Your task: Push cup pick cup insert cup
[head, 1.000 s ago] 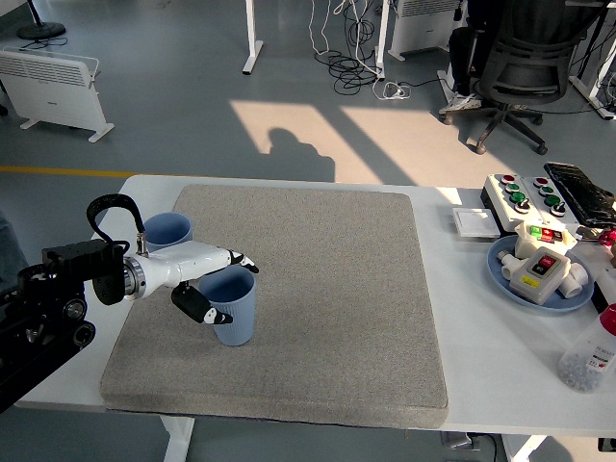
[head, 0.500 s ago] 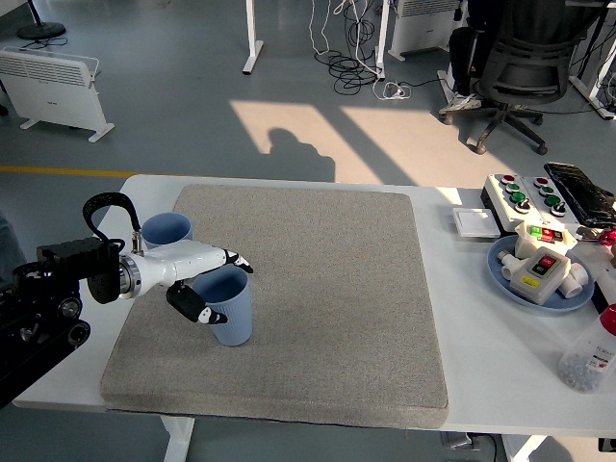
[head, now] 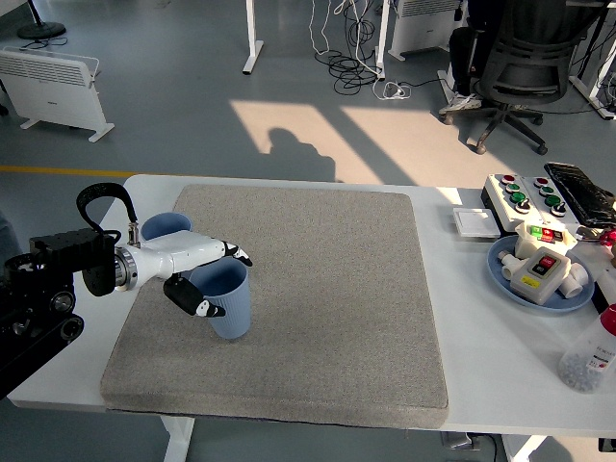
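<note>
**Inspector A:** Head view. The left robot hand [head: 207, 279] is wrapped around the near cup [head: 221, 300]: fingers over the rim on the far side, thumb pressed to the near wall. The cup is held upright just above the grey mat [head: 318, 289], at its left side. The second cup [head: 164, 231] sits just behind and to the left, close by the wrist. No right arm is visible.

**Inspector B:** Step in hand?

**Inspector A:** I judge it to be the pick, ahead of the insert. The grip looks seated but shallow, taken near the rim.

**Inspector B:** Recommendations?

**Inspector A:** Keep lifting straight up until the base is well clear of the mat before any sideways travel. Keep the cup upright, since a rim grip lets it swing. Carry it back and left, bringing the base fully above the second cup's rim; the wrist lies close to that cup and could knock it. Lower centred, then ease the fingers off only once the walls nest.

**Inspector B:** Other items?

**Inspector A:** A plate [head: 539, 274] of parts and a button box [head: 520, 195] lie at the desk's [head: 462, 318] right, well apart, no interference.
</note>
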Controlling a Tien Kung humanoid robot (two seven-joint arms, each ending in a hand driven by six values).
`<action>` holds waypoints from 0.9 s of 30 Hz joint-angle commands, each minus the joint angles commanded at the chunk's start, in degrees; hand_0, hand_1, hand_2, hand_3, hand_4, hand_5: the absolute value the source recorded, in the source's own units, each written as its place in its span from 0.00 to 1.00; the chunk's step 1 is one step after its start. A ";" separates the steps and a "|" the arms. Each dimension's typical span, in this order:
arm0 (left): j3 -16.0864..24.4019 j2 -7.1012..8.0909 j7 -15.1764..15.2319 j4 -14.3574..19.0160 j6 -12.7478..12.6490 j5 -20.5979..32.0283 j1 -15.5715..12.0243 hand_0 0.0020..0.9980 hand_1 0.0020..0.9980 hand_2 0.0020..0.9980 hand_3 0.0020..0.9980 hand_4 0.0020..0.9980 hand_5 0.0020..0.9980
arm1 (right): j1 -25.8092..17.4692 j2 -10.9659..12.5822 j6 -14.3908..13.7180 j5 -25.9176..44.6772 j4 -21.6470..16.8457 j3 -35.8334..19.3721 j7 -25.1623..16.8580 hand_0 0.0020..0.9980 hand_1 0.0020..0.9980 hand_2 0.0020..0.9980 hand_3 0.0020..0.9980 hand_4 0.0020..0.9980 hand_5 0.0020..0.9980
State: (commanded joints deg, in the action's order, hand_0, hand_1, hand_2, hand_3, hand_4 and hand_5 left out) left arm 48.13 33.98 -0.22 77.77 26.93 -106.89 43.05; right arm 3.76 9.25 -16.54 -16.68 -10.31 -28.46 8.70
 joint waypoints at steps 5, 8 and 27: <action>1.41 2.61 -0.02 2.55 0.82 0.50 1.27 0.47 0.51 0.51 0.49 0.53 0.01 | 0.05 0.00 -0.01 0.19 0.00 0.07 0.00 0.69 0.62 0.66 0.58 0.10 0.45; 1.86 5.37 0.37 3.77 1.21 1.48 3.29 0.47 0.51 0.51 0.49 0.53 0.01 | 0.05 0.01 -0.01 0.50 0.00 0.32 -0.02 0.69 0.62 0.66 0.58 0.10 0.45; -4.06 7.48 5.49 -16.11 -6.47 1.39 16.43 0.47 0.50 0.50 0.49 0.49 0.00 | -0.37 0.29 -0.04 0.15 0.00 0.94 0.52 0.69 0.62 0.66 0.58 0.10 0.45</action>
State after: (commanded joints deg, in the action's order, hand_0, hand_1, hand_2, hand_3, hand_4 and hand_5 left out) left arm 44.07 41.46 5.27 61.66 20.46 -105.50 59.48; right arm 3.39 9.55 -16.58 -16.53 -10.31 -27.52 9.21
